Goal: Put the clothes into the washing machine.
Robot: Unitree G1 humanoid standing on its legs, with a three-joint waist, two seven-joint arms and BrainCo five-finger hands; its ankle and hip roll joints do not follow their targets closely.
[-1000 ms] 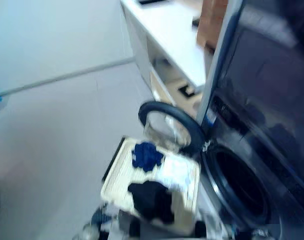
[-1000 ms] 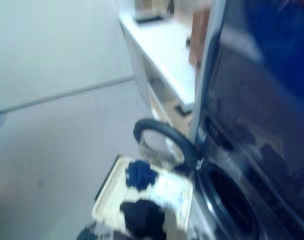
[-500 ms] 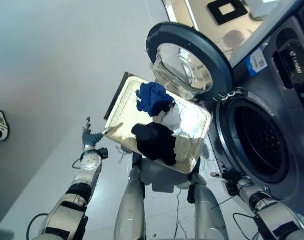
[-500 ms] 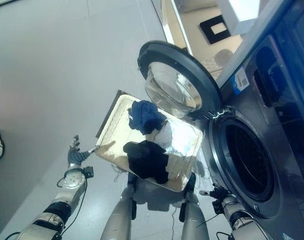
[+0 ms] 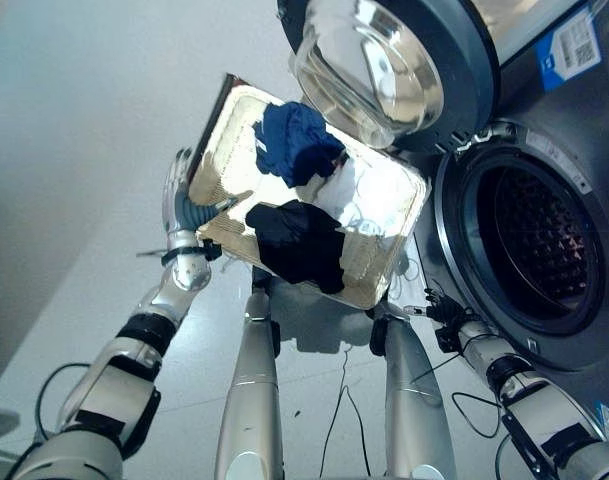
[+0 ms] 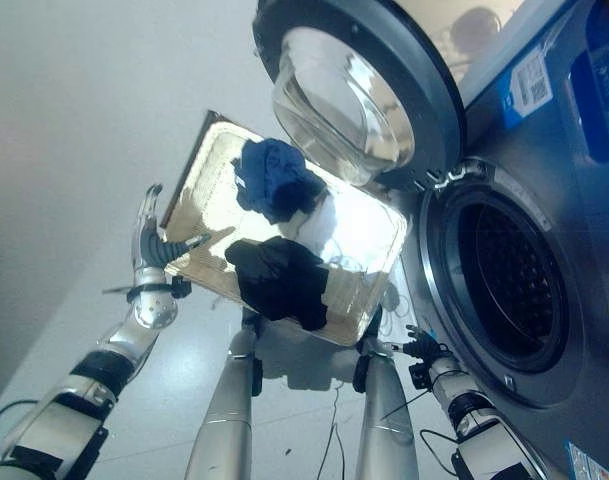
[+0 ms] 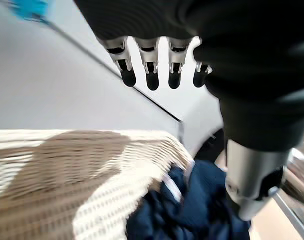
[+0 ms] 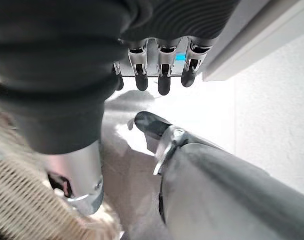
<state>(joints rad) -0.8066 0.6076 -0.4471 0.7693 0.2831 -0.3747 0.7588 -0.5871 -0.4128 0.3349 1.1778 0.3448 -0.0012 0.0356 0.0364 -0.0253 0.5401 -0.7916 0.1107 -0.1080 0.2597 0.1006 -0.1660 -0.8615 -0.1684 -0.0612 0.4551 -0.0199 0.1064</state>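
A cream wicker basket stands before me, in front of the washing machine. In it lie a blue cloth, a white cloth and a black cloth that hangs over the near rim. My left hand is at the basket's left side, open, with straight fingers along the wicker. The blue cloth shows just past its thumb. My right hand is low by the basket's right near corner, open and holding nothing. Its fingers are straight.
The grey washing machine stands on the right, its dark drum opening facing the basket. Its round glass door is swung wide and hangs over the basket's far end. Light grey floor spreads to the left.
The camera has tipped down and closer. My left hand has moved across from beside the basket to its left rim. My right hand has come nearer the basket's right corner.
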